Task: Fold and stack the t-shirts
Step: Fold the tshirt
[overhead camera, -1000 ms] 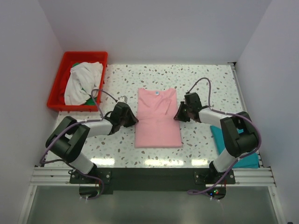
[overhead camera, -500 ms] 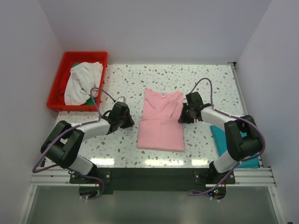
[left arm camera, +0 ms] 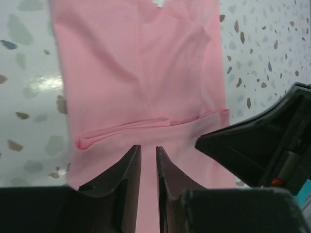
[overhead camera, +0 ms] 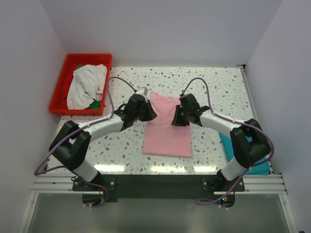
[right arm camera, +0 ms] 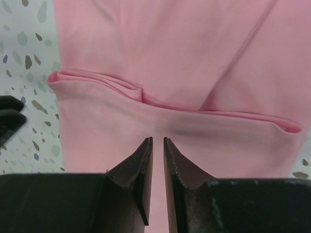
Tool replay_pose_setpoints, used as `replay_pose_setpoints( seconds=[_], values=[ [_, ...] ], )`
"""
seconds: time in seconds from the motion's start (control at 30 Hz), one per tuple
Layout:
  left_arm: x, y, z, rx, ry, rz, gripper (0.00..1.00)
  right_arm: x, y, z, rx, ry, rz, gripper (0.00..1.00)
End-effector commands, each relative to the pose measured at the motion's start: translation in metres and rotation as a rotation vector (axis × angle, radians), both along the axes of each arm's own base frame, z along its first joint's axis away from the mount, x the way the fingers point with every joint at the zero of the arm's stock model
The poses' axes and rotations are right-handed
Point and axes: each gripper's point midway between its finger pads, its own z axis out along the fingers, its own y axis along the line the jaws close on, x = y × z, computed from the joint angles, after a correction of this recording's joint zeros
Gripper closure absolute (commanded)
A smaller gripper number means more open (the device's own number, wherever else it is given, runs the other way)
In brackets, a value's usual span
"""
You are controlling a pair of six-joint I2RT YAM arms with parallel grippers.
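The light pink t-shirt (overhead camera: 167, 138) lies at the table's centre, collar away from the arms. Both wrist views show a cross fold where its near layer overlaps the far one (left arm camera: 141, 63) (right arm camera: 160, 43). My left gripper (overhead camera: 148, 113) (left arm camera: 148, 146) hovers over the shirt's upper left, jaws a little apart with smooth pink cloth showing between them. My right gripper (overhead camera: 176, 120) (right arm camera: 158, 139) is over the upper right part, jaws almost closed above the pink layer. A teal t-shirt (overhead camera: 225, 141) lies at the right, partly under the right arm. An off-white t-shirt (overhead camera: 85, 87) and a green one (overhead camera: 99, 104) sit in the crate.
The red crate (overhead camera: 60, 87) stands at the back left corner. White walls close in the table on both sides and at the back. The right arm's black housing (left arm camera: 262, 145) shows close beside the left gripper.
Both grippers came in from the shirt's sides, the left one also away from the bases, over its upper half. The pink shirt shifted slightly right and kept its cross fold. The left jaws have parted a little.
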Motion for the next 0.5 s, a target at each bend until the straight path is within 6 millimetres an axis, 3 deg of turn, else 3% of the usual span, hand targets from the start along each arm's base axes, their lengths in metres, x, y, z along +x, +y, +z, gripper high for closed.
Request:
replay_pose_setpoints(
  seconds=[0.0, 0.07, 0.17, 0.27, 0.47],
  values=[
    [-0.002, -0.048, 0.002, -0.057, -0.021, -0.137, 0.77, 0.018, 0.025, 0.006, 0.078, -0.031, 0.001, 0.81],
    [0.000, -0.061, -0.001, -0.090, -0.027, -0.155, 0.77, 0.023, 0.030, 0.002, 0.095, -0.034, -0.003, 0.82],
    [0.001, -0.073, -0.031, -0.110, 0.018, -0.177, 0.77, 0.028, 0.040, -0.012, 0.119, -0.010, 0.001, 0.82],
    [0.002, -0.077, -0.050, -0.110, 0.051, -0.173, 0.79, 0.028, 0.038, -0.034, 0.094, 0.035, -0.014, 0.84],
    [-0.008, -0.049, -0.091, 0.022, 0.140, -0.073, 0.80, 0.012, 0.016, -0.060, 0.006, 0.083, -0.061, 0.85]
  ],
)
